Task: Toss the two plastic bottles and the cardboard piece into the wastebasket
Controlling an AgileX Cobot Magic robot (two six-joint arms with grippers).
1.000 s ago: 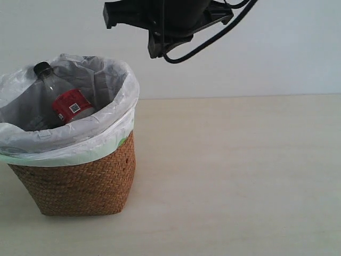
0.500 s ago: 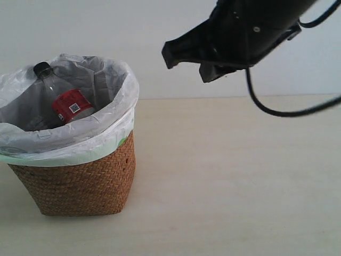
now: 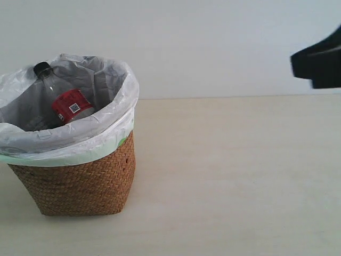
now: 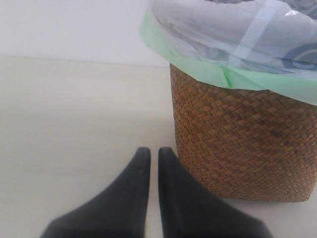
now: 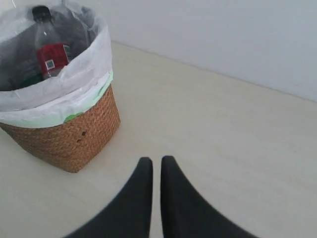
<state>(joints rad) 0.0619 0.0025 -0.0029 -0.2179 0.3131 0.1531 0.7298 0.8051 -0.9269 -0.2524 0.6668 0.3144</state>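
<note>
The woven wastebasket (image 3: pixel 80 184) with its white bag liner stands at the left of the table. Inside it leans the red-label bottle (image 3: pixel 66 104) with a black cap, also seen in the right wrist view as the red-label bottle (image 5: pixel 49 54). The green-cap bottle and the cardboard piece are hidden or out of view. My right gripper (image 5: pixel 156 162) is shut and empty, held high over bare table away from the wastebasket (image 5: pixel 69 139); in the exterior view only part of the right arm (image 3: pixel 319 64) shows at the right edge. My left gripper (image 4: pixel 150 152) is shut, low beside the wastebasket (image 4: pixel 242 144).
A pale wall runs behind the light wooden table (image 3: pixel 234 176). A green bag edge (image 4: pixel 233 77) shows under the white liner at the basket's rim.
The right arm has swung from above the basket across to the far right of the exterior view, nearly out of frame. The basket and red-label bottle have not moved.
</note>
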